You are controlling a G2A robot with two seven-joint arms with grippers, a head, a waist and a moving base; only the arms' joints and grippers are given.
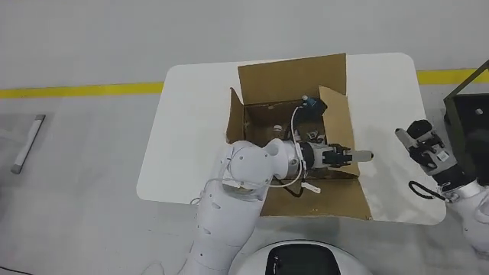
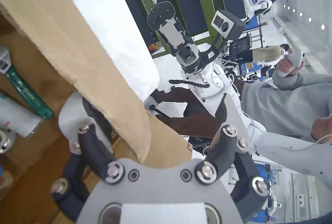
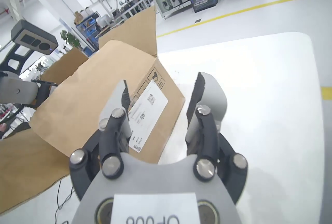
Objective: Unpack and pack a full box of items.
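Note:
An open cardboard box stands on the white table. My left gripper hangs over the box's right flap. In the left wrist view the left gripper is open and straddles that flap, one finger inside the box and one outside. Down in the box lie a green-handled wrench and a white tube. My right gripper is open and empty over bare table right of the box.
A dark green rack stands just beyond the table's right edge, close behind the right arm. The box's far flap stands upright. Bare table lies to the left of the box and at the far right corner.

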